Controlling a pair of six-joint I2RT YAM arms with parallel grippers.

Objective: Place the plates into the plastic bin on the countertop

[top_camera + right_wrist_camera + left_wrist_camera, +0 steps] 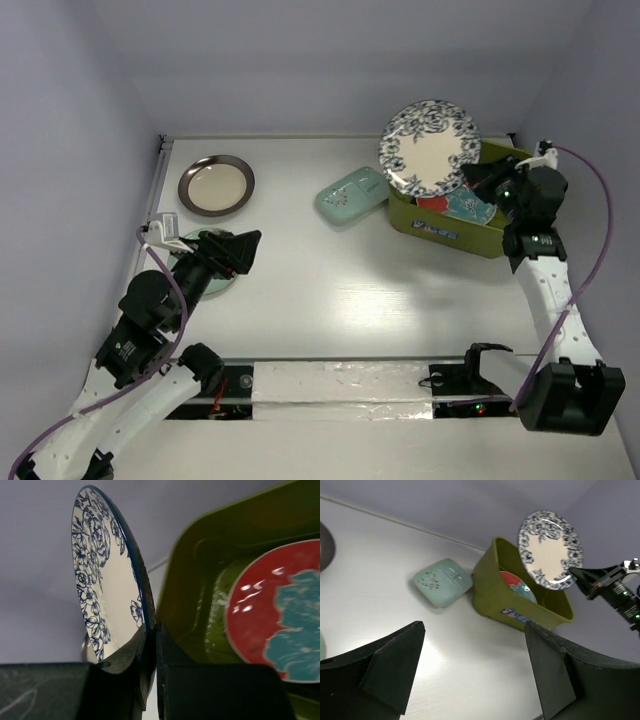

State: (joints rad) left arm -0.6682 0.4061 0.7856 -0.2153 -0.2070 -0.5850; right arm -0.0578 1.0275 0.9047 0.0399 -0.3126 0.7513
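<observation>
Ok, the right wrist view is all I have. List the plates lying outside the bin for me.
Observer: Three. The mint rectangular plate lies just left of the bin.
Operator: Go on, next one.
Observer: The metal-rimmed plate sits far off to the left, on its own.
Operator: Now the third.
Observer: A mint round plate lies partly under the open left gripper.
</observation>
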